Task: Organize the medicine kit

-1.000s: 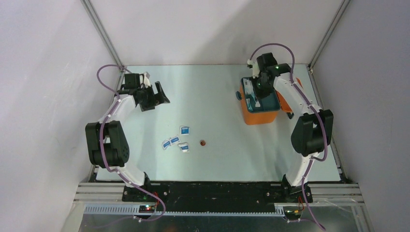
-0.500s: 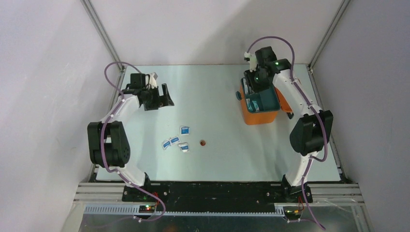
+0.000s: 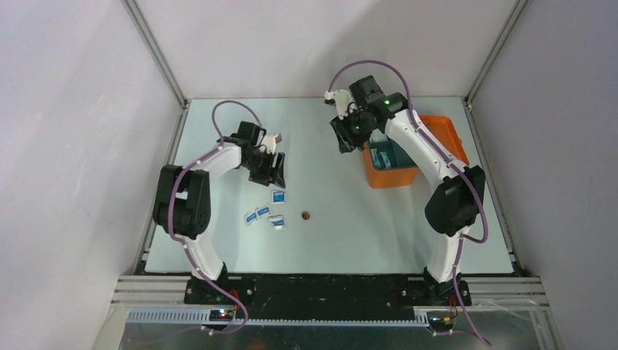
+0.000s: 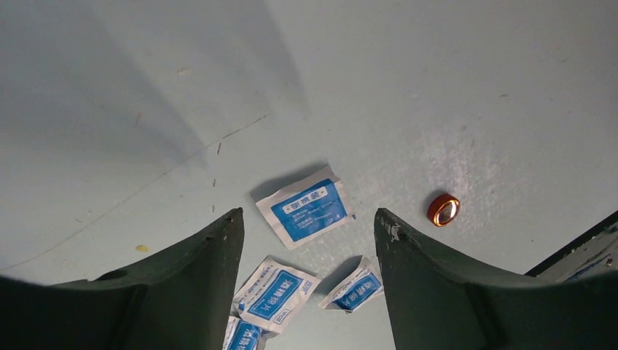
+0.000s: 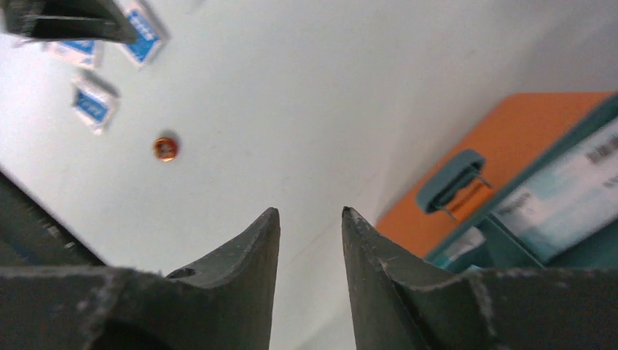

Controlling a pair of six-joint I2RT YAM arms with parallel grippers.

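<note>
Four blue-and-white sachets (image 4: 306, 206) lie loose on the worktop (image 3: 328, 240), well apart from the medicine kit (image 3: 391, 177), on its left-arm side; a small red ring (image 4: 443, 209) lies between them and the kit, nearer the sachets. The kit stands open towards the far right corner, its teal tray showing.

Left hand (image 3: 275, 170) hangs over the sachet lying farthest back; jaws wide, nothing between them. Right hand (image 5: 310, 213) hovers just beside the kit on the sachet side; jaws at a narrow gap, empty.

Risks, as judged:
- the sachets are thin and flat; closing fingers may skid over one or shove it away rather than lift it;
- the nearer sachets lie close together; a low pass could drag two at once;
- the ring may roll if knocked;
- both arms reach the space between kit and sachets; a carry to the kit could foul the right hand.
</note>
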